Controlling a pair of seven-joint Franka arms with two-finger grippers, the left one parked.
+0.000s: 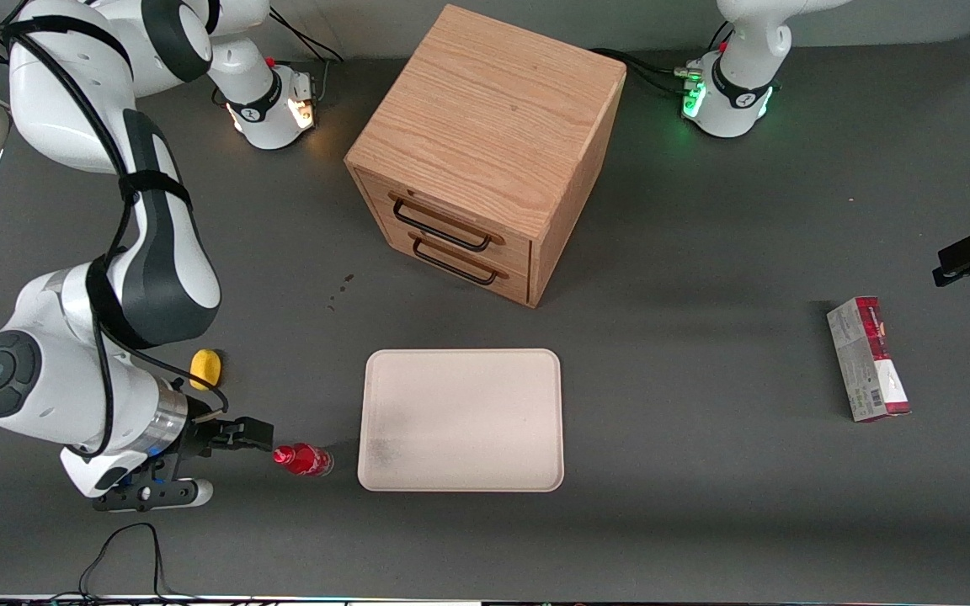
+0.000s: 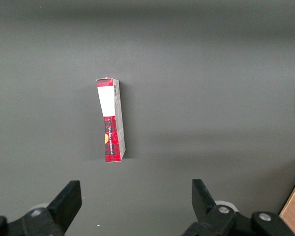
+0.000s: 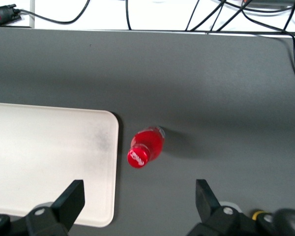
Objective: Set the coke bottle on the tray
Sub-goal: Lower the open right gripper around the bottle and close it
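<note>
Coke bottle [image 1: 303, 459] stands upright on the bench [image 1: 704, 505], red cap up, not held. It sits just beside the tray [image 1: 461, 419], off the tray's short edge toward the working arm's end, near the tray corner closest to the front camera, small gap between them. Wrist view confirms: coke bottle [image 3: 146, 147] apart from the tray [image 3: 49, 162] rim, cap facing the camera.

Gripper [image 1: 232, 438] is above the bench beside the bottle, toward the working arm's end, not touching it. Fingers [image 3: 69, 201] are spread wide, nothing between them.

Tray is bare, with a grey smudge near its bottle-side edge.

Yellow lump [image 1: 205, 368] lies on the bench farther from the front camera than the gripper. Wooden drawer cabinet [image 1: 485, 151] stands farther from the camera than the tray, both drawers closed. Red-and-grey carton [image 1: 868, 359] lies flat toward the parked arm's end, well apart.
</note>
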